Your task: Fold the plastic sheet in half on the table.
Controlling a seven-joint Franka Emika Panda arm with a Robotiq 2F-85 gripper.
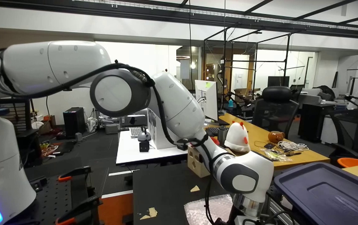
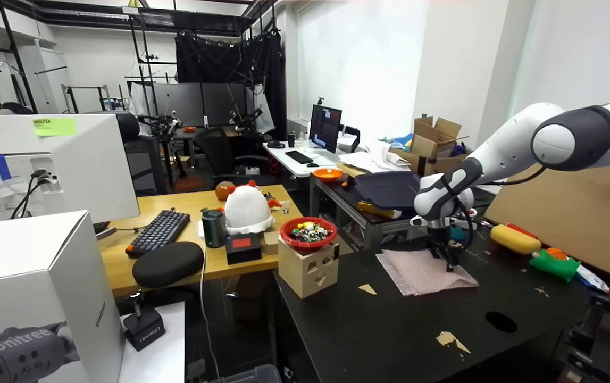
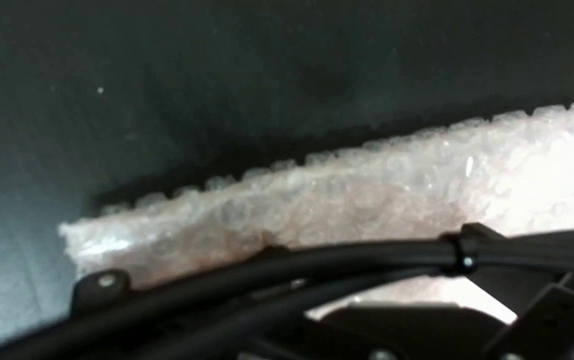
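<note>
Noting position: my claw [image 2: 447, 263] points down over the plastic sheet [image 2: 416, 274], which lies on the black table [image 2: 379, 340]. Key relation, from an exterior view — I stand off-centre, on the side away from the wooden box [image 2: 305, 279], with most of the sheet spread from me towards it. Long axis unclear; I hide part of the outline. Claw state: apart, not pinching the sheet, though cabling [image 3: 367, 255] crosses the wrist view. Judgement: an edge taken here should go towards the box, over the larger part.
</note>
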